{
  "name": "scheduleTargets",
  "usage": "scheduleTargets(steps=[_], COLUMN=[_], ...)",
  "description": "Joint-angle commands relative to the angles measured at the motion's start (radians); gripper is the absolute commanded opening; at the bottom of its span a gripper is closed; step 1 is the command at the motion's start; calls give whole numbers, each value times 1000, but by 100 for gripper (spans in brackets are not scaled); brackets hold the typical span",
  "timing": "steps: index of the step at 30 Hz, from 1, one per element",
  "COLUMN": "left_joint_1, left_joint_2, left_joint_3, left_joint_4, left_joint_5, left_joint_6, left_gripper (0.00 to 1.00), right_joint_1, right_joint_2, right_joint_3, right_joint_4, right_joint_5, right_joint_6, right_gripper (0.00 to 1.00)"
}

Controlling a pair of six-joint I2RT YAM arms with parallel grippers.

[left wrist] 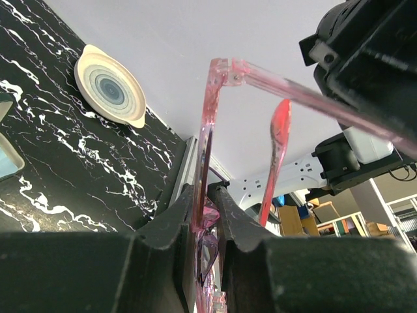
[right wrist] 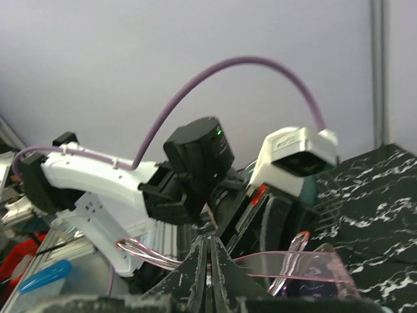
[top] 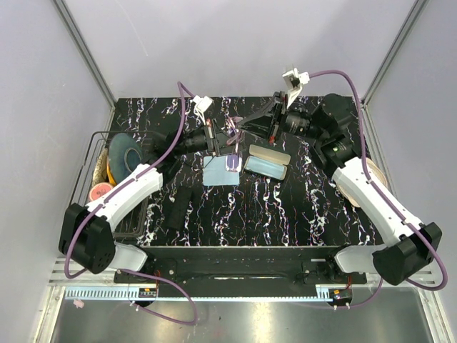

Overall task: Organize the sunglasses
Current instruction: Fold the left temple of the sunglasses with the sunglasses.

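The pink translucent sunglasses hang in the air between both arms, above a light blue cloth. My left gripper is shut on their front frame; in the left wrist view the fingers pinch the pink rim, and one temple runs up to the right gripper. My right gripper is shut on that thin temple, with the purple lens to its right. An open teal-lined glasses case lies just right of the cloth.
A wire basket with dishes stands at the table's left edge. A dark closed case lies near the left arm. A round plate sits at the right edge, behind the right arm. Grey walls close in the back.
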Motion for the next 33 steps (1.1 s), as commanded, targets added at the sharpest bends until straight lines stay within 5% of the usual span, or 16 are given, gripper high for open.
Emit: scheduleTargets(steps=[1, 11, 20, 24, 33], left_joint_1=[6, 6, 6, 6, 6], left_joint_2=[15, -38, -70, -84, -107], left_joint_3=[20, 11, 9, 12, 15], left_joint_4=[132, 162, 47, 33, 42], left_joint_5=[43, 68, 16, 3, 19], left_joint_6=[-61, -64, 17, 29, 17], left_gripper=[17, 17, 17, 17, 17], right_joint_1=[21, 20, 23, 21, 21], right_joint_2=[-19, -15, -108, -116, -70], right_joint_3=[-65, -99, -49, -49, -60], right_joint_4=[75, -77, -198, -276, -198], right_joint_5=[-102, 30, 300, 381, 231], right_joint_6=[39, -22, -28, -31, -30], right_gripper=[10, 10, 49, 52, 52])
